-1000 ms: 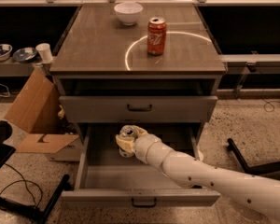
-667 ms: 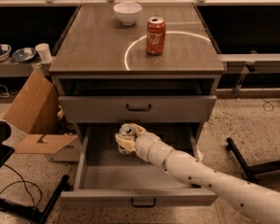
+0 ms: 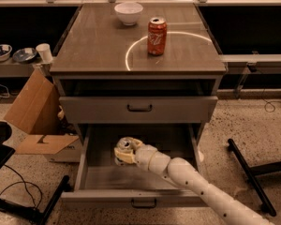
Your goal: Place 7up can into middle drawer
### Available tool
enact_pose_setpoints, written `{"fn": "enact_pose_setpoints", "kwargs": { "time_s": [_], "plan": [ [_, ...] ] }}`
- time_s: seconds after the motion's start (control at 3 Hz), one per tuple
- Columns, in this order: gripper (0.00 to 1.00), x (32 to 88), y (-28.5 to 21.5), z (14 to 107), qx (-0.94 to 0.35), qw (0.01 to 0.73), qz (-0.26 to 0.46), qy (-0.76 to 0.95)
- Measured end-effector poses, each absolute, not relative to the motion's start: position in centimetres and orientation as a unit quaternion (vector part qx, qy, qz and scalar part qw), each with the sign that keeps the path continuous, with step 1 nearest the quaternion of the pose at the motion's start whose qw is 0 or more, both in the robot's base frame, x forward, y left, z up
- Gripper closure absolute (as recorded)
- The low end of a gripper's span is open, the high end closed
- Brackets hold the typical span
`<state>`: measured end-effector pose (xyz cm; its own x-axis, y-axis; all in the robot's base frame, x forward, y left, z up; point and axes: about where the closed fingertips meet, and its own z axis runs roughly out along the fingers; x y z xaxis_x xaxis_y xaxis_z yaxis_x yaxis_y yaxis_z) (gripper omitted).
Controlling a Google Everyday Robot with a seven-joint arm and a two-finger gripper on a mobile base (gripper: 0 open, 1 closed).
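Observation:
The middle drawer (image 3: 133, 198) is pulled open at the bottom of the grey cabinet, below the shut handled drawer front (image 3: 139, 108). My white arm reaches in from the lower right. My gripper (image 3: 123, 152) is inside the drawer, shut on the 7up can (image 3: 125, 146), a whitish-silver can with its silver top showing. The can is held low in the drawer's left-middle part, tilted slightly. Whether it touches the drawer floor cannot be told.
An orange-red soda can (image 3: 157, 36) and a white bowl (image 3: 129, 12) stand on the cabinet top. An open cardboard box (image 3: 35, 121) lies left of the cabinet. A black stand leg (image 3: 246, 172) is on the floor at right. Bowls and a cup sit on a left shelf.
The arm and can have moved lower inside the drawer; the gripper has turned slightly.

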<state>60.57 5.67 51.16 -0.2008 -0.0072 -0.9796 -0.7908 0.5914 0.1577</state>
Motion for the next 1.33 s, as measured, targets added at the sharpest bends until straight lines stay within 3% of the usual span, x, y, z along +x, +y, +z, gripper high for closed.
{"fn": "enact_pose_setpoints", "kwargs": {
  "time_s": [0.33, 1.33],
  "plan": [
    [0.8, 57.71, 7.33, 46.01, -0.3, 0.516, 0.395, 0.699],
    [0.1, 57.71, 7.34, 46.01, -0.3, 0.516, 0.395, 0.699]
  ]
}}
